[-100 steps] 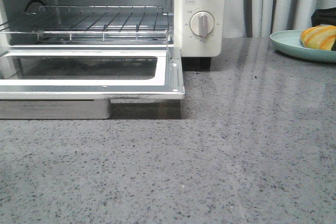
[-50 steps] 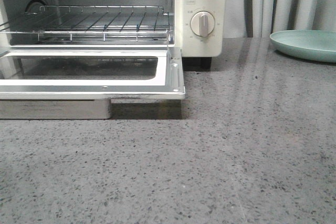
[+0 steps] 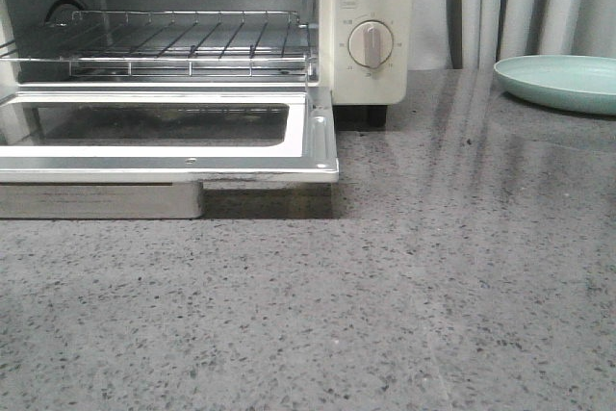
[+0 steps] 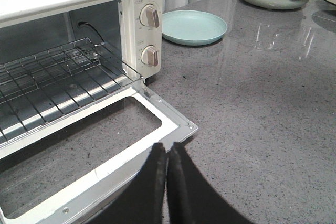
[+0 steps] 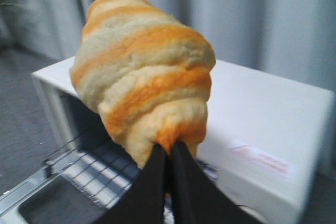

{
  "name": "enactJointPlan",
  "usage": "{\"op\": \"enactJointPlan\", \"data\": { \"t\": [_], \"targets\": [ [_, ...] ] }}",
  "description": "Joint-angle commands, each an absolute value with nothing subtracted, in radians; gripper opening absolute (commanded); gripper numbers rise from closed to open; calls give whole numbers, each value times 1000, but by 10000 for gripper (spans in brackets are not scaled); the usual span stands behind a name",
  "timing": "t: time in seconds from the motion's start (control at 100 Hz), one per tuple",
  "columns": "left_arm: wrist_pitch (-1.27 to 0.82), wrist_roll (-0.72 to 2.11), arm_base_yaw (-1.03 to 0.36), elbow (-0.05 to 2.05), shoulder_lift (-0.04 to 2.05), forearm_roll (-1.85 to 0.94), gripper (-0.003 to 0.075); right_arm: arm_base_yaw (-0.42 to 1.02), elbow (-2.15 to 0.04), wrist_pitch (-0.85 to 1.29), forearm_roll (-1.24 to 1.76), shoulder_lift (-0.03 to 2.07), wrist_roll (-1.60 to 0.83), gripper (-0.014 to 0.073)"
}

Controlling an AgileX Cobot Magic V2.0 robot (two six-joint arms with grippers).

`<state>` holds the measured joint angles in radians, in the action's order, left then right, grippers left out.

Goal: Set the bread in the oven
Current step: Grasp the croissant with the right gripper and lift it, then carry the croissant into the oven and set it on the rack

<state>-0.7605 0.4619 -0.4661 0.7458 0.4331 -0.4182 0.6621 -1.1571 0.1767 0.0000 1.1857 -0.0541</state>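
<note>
Right hand [image 5: 167, 148] pinching the bread [image 5: 142, 72] by one end, carried high above the oven [image 5: 252, 140].
Lower it past the open door, lay it flat on the rack [image 5: 100, 174] below. Left hand [image 4: 167, 153] closed, empty, over the door's edge.

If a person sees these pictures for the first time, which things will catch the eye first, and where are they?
First comes the bread, orange with cream stripes, filling the right wrist view: the right gripper holds it in its jaws above the oven. Next is the oven's door, folded down level just above the grey counter, with the bare wire rack behind it. A pale green plate sits empty to the oven's right.
</note>
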Motion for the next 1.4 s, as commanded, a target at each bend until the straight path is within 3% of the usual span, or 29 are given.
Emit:
{"op": "enactJointPlan", "data": {
  "t": [0.0, 0.23, 0.68, 1.12, 1.21, 1.28, 1.3, 1.39],
  "targets": [
    [-686, 458, -464, 776, 439, -453, -21, 747, -1187, 107, -24, 1214, -66, -69],
    [-686, 458, -464, 776, 439, -453, -22, 787, -1220, 142, -18, 1369, -66, -69],
    [-686, 458, -464, 776, 439, -454, -21, 775, -1523, 327, -16, 1680, -66, -68],
    [-700, 458, -464, 776, 439, -455, -22, 732, -1574, 291, -16, 1755, -54, -55],
    [-700, 458, -464, 776, 439, -455, -22, 732, -1574, 287, -16, 1755, -54, 61],
    [-700, 458, -464, 776, 439, -454, -22, 732, -1574, 287, -16, 1755, -54, 222],
    [-700, 458, -464, 776, 439, -454, -21, 732, -1574, 287, -16, 1755, -54, 311],
    [-700, 458, -464, 776, 439, -454, -21, 732, -1574, 289, -16, 1755, -54, 472]
  ]
}}
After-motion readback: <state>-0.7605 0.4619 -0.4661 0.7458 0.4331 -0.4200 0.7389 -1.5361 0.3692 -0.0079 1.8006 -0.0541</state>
